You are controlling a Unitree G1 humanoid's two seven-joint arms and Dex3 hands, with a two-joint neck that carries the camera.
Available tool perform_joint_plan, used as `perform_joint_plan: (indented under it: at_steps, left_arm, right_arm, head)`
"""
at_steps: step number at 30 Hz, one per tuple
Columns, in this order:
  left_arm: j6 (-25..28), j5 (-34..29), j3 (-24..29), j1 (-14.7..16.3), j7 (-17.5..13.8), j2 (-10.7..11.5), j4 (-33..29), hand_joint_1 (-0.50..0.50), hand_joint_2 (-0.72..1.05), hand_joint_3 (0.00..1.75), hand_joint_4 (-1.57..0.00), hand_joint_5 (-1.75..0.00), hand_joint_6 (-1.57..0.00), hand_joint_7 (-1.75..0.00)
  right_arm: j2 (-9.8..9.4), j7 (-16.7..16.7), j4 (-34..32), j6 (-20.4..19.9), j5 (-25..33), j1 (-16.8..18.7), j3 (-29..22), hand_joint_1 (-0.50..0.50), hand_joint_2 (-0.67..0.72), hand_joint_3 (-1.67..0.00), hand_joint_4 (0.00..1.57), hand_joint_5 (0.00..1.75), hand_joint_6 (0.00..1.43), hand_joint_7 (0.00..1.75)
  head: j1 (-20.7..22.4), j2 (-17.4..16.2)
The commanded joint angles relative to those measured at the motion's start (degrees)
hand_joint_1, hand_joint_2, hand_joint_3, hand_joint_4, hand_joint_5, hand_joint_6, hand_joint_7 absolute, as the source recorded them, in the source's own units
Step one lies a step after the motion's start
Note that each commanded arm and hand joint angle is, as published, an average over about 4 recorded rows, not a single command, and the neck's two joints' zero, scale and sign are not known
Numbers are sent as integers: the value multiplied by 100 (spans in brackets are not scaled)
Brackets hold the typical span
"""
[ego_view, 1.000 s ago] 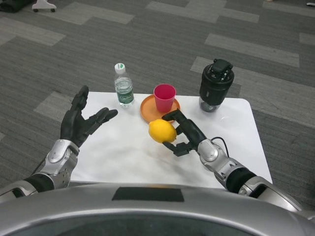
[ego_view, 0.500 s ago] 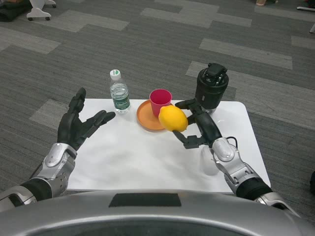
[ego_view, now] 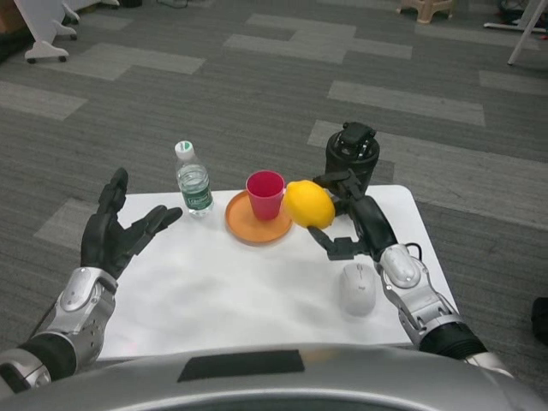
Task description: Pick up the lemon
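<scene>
The yellow lemon (ego_view: 309, 204) is off the white table (ego_view: 214, 282), held in my right hand (ego_view: 349, 218), whose black fingers wrap its right side. It hangs just right of the orange plate (ego_view: 253, 225) and the pink cup (ego_view: 265, 193). At the table's left edge my left hand (ego_view: 116, 229) stays open, palm turned inward, with nothing in it.
A clear water bottle (ego_view: 193, 179) with a green label stands left of the plate. A black cylindrical device (ego_view: 351, 154) stands at the back right, behind my right hand. A white computer mouse (ego_view: 358, 288) lies near my right wrist. Grey carpet surrounds the table.
My right hand has raised the lemon up and to the right, from the table's middle to beside the cup. The mouse is now uncovered. The camera has tilted, shifting the whole picture.
</scene>
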Motion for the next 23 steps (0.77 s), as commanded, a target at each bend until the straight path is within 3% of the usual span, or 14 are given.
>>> perform_joint_plan:
  at_steps: [1,23]
  left_arm:
    - [0,22,31,-155,10,95,56,50,105,9,0,0,0,0]
    - [24,30,22,-197,28,60,124,50,105,9,0,0,0,0]
  right_arm:
    - [-41,4,-60,-48,55,-11,-68,-21,-60,-119,14,165,9,133]
    - [-87,2,-45,-48,66,-11,-151,-21,-56,-119,14,165,9,133]
  head:
    - [-53,38]
    - [-143,167]
